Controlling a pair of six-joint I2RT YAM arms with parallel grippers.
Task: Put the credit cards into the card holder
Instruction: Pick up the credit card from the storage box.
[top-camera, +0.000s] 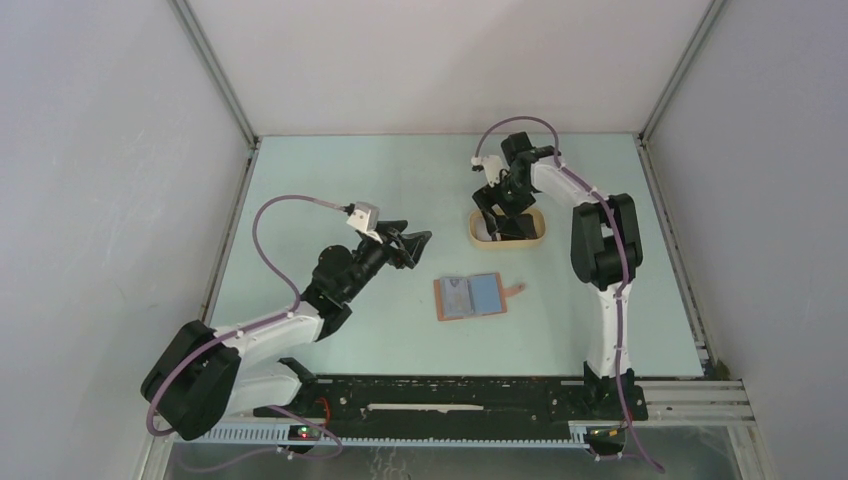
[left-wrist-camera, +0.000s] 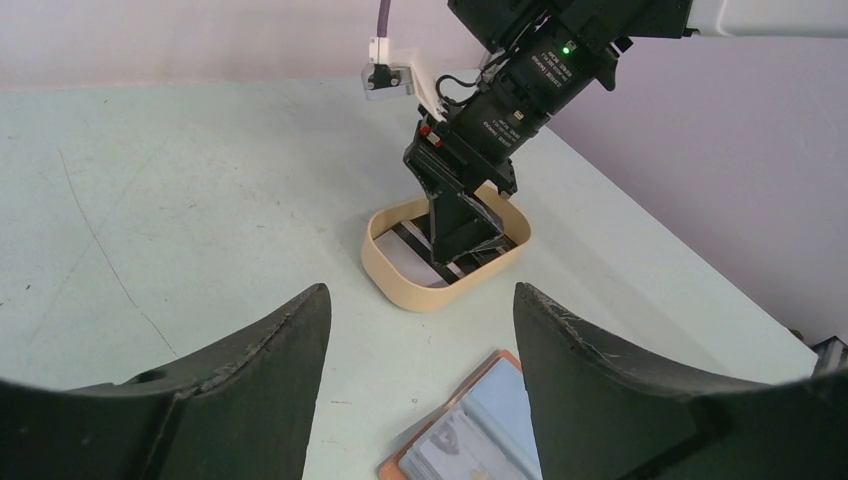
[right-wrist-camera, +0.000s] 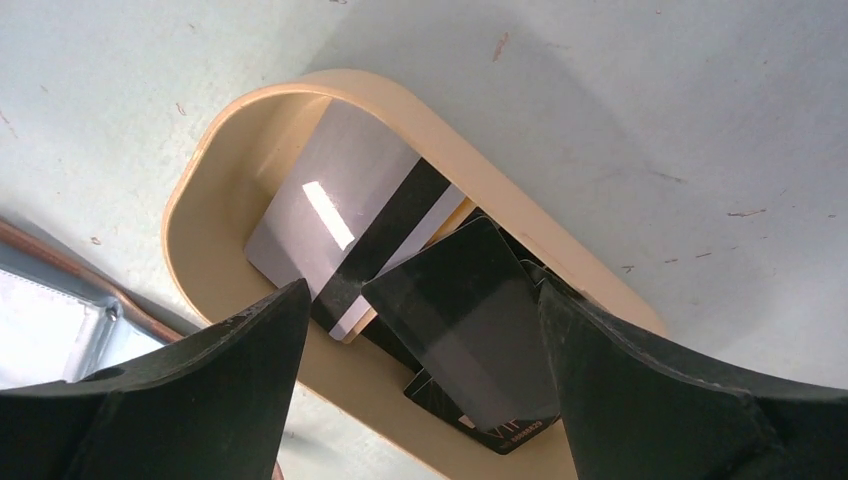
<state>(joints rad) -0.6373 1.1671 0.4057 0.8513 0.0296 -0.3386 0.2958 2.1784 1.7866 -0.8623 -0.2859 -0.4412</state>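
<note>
Starting from the near edge: the left tool (top-camera: 415, 243) hangs over the surface (top-camera: 330, 190) on the left side, pointing toward the middle. Its jaws are spread apart with nothing between them, so it's open and empty.

Just past it, about midway between the left and right edges and a bit nearer the near edge than the far one, is the card holder (top-camera: 470, 296). It's lying flat and unfolded with the pale blue-grey inside facing up, brown trim around it, and a little strap tab sticking out toward the right edge. No card is on top of it that I can see.

Further back and slightly right sits the tan tray (top-camera: 541, 236), well apart from the card holder. All the credit cards (right-wrist-camera: 400, 260) I can spot are in there, overlapping in a loose pile: a silver card (right-wrist-camera: 320, 200) with a black stripe lies flat, and a dark card (right-wrist-camera: 465, 330) rests tilted over it.

The right tool (top-camera: 497, 215) is reaching down into the tray, jaws wide on either side of that dark card. There's a gap on one side, so it's open, not clamping anything.
</note>
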